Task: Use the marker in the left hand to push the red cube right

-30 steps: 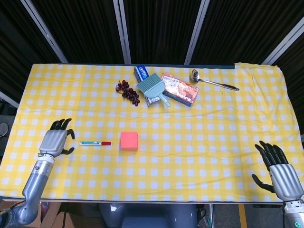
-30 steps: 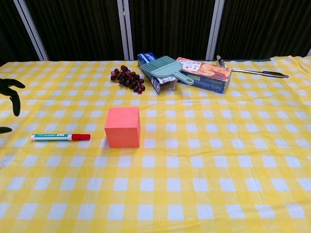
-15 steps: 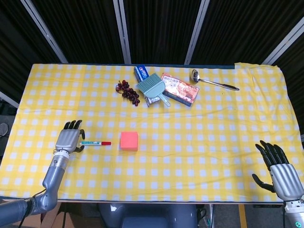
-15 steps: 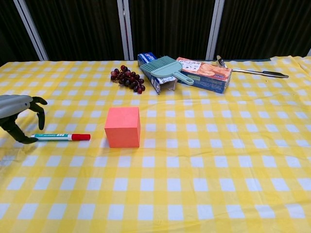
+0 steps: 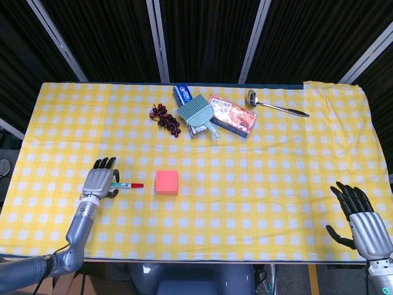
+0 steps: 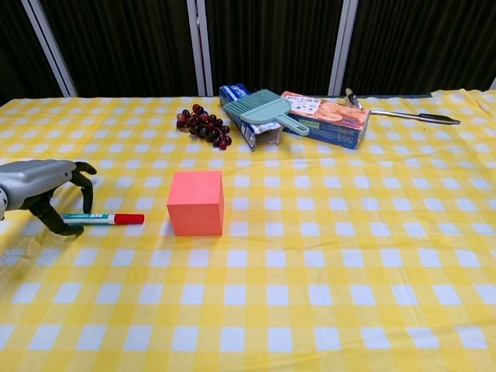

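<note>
The red cube [image 5: 167, 182] [image 6: 195, 202] sits on the yellow checked tablecloth [image 5: 258, 166], left of centre. A green-and-white marker [image 5: 130, 185] [image 6: 105, 219] with a red cap lies flat just left of it, the cap pointing at the cube. My left hand [image 5: 100, 182] [image 6: 39, 186] arches over the marker's left end, with its fingers curved down on both sides; they have not closed on the marker. My right hand [image 5: 362, 221] hovers above the table's near right corner, fingers spread and holding nothing.
At the back of the table lie a bunch of dark grapes [image 5: 166, 117], a teal dustpan brush [image 5: 198, 115] on a toothpaste box [image 5: 183, 95], a snack box [image 5: 232, 115] and a metal ladle [image 5: 276, 106].
My left hand has moved right from the table's left edge until it covers the marker's left end. The marker, the cube and the right hand have stayed where they were.
</note>
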Robot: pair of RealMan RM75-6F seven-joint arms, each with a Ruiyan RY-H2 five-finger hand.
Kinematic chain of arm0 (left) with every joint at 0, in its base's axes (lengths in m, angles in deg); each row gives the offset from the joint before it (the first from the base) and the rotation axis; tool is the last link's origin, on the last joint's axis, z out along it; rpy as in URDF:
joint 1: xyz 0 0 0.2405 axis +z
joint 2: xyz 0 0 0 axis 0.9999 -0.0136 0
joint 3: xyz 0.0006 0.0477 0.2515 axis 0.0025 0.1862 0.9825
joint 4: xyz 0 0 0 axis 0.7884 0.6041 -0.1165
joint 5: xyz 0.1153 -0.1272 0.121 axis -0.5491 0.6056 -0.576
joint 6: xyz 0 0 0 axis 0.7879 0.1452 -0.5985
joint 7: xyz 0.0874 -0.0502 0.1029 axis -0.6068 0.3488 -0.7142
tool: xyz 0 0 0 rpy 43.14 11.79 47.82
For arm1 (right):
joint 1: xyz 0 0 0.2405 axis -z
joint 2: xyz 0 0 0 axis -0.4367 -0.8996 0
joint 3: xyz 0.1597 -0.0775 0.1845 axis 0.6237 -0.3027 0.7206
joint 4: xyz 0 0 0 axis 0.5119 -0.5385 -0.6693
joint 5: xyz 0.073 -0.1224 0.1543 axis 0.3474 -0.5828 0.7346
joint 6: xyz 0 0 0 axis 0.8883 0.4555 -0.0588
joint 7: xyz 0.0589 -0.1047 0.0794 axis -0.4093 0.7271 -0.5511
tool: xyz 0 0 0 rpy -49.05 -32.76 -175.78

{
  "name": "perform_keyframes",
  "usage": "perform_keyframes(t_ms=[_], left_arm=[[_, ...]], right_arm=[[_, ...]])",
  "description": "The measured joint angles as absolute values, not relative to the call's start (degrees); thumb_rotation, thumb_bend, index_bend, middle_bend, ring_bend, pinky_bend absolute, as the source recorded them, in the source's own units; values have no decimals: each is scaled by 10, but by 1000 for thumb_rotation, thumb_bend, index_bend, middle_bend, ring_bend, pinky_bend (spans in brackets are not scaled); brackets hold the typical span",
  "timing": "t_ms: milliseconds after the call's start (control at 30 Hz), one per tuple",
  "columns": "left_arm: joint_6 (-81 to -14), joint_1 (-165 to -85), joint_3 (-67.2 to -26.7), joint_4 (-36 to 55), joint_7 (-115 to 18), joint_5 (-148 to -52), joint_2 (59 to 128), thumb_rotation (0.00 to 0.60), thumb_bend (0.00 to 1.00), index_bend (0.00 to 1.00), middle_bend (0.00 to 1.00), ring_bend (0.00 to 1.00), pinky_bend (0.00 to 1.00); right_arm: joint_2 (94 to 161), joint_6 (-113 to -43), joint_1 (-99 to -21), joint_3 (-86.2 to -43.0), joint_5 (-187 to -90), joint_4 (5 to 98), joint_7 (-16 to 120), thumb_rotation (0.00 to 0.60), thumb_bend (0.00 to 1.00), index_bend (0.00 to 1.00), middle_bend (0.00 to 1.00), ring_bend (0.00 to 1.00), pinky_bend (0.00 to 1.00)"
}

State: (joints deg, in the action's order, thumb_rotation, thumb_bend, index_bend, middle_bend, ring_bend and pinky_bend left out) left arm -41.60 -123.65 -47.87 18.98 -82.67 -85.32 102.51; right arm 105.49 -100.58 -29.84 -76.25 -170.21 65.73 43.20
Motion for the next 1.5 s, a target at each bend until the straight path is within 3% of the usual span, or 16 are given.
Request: perform_keyframes(t_ms=[300,767,1500], left_arm=[[-419,-1248,-479,175,-838,-838,1044,600,441,585,64,0,29],[-432,-1257,-484,194,-839,-841,1036,600,441,587,66,0,30],[-431,-1318,-514,178,-877,-810,1108,600,441,588,66,0,30]], right_arm=[[1054,-1008,-297,-762,-1701,657,426,600,341,0,0,0,45],[1054,-1007,-298,-762,-1702,659,427,600,343,0,0,0,45],[1051,-1005,-299,-763,-1703,658,416,600,341,0,0,0,45]])
